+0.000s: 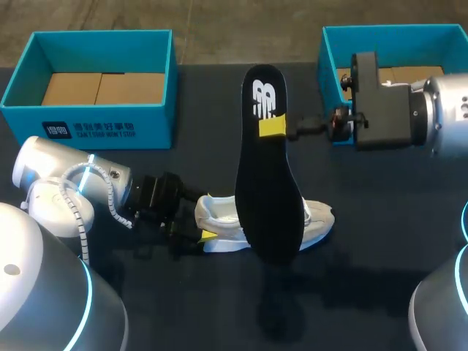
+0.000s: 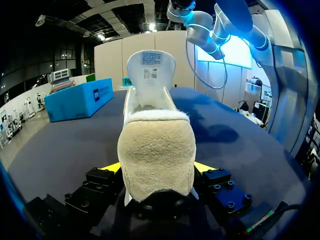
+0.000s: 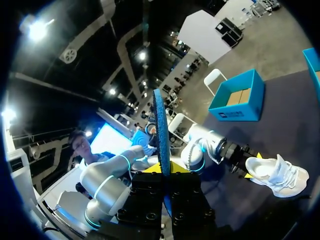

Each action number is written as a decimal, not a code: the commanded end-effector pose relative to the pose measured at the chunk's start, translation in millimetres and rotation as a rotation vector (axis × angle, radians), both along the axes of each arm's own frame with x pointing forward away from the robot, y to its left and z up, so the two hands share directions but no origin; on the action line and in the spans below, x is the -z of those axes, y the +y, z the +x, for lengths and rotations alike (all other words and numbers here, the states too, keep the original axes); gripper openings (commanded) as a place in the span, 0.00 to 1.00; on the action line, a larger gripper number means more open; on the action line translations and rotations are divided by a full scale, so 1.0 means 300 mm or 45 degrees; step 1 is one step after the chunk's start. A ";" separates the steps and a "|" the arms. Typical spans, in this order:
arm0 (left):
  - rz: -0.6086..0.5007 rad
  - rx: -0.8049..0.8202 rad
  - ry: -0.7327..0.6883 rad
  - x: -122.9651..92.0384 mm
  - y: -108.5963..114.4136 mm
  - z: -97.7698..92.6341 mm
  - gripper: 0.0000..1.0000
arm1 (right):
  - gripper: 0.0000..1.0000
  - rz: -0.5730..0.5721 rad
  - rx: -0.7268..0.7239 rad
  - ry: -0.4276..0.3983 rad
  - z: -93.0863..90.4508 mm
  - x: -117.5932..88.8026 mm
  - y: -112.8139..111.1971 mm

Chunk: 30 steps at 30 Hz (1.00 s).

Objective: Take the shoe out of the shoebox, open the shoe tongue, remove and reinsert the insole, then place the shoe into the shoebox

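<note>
My right gripper [image 1: 274,127] pinches the insole [image 1: 268,197] near one end, holding it aloft over the shoe [image 1: 316,218]; my left gripper [image 1: 208,235] clamps the shoe's heel, sole down on the table [image 1: 380,248]; the risk, I judge, is the long free end flexing, catching the collar and buckling; it could also slip from so narrow a pinch.

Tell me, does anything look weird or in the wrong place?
The black insole is out of the white shoe, held up in the air by the right gripper. The left gripper grips the shoe's heel. Nothing looks spilled or broken.
</note>
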<state>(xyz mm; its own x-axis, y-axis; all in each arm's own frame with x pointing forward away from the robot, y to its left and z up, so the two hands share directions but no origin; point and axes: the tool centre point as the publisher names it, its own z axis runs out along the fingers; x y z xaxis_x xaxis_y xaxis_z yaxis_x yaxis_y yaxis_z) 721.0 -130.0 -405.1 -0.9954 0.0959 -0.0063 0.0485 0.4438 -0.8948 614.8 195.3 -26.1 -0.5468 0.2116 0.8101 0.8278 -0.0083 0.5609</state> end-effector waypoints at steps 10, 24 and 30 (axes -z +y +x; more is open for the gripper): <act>0.004 0.000 0.000 0.008 0.000 -0.001 0.00 | 0.00 0.000 0.006 0.001 -0.003 0.002 0.008; 0.080 0.006 0.025 -0.012 0.029 0.008 1.00 | 0.00 0.000 0.006 0.001 -0.003 0.002 0.008; 0.146 0.007 0.031 -0.043 0.041 0.005 1.00 | 0.00 0.000 0.006 0.001 -0.003 0.002 0.008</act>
